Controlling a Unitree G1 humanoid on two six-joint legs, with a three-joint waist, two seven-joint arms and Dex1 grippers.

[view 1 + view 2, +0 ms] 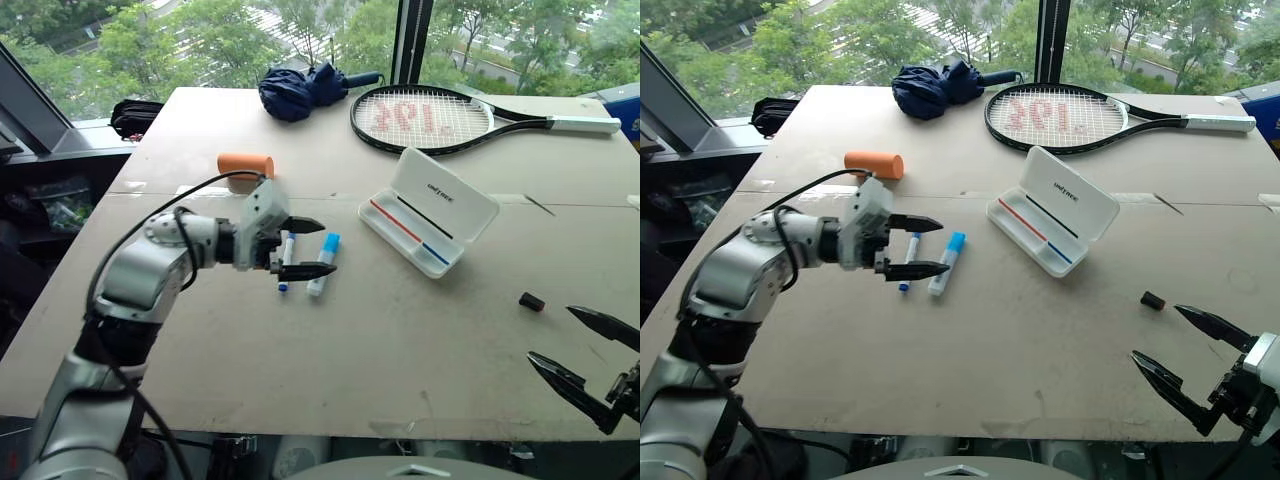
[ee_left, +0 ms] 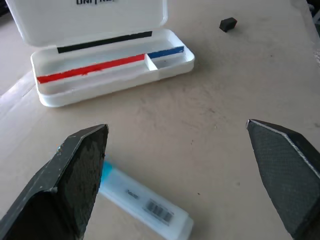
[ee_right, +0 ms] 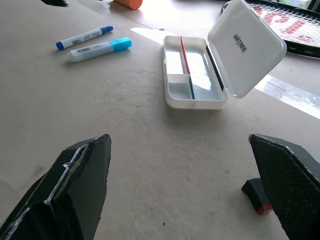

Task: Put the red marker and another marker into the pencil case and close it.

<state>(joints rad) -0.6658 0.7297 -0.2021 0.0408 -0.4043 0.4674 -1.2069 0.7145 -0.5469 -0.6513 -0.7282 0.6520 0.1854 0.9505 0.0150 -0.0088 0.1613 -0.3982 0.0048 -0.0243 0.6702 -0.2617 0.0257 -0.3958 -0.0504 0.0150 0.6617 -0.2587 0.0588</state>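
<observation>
The white pencil case (image 1: 446, 196) lies open right of the table's middle, lid raised, with thin red, black and blue lines along its tray (image 2: 115, 80). The red marker lies near my right gripper. Two markers lie side by side left of the case: a thin white one with a dark blue cap (image 3: 82, 37) and a thicker one with a light blue cap (image 1: 319, 279). My left gripper (image 1: 328, 247) hovers open just over these two, holding nothing. Near the table's front right edge my right gripper (image 1: 550, 333) stands open and empty.
The red marker, a small black piece (image 1: 532, 301) with a red end, lies near the right gripper. An orange cylinder (image 1: 245, 165) sits behind the left hand. At the far side lie a tennis racket (image 1: 425, 118) and a folded blue umbrella (image 1: 300, 90).
</observation>
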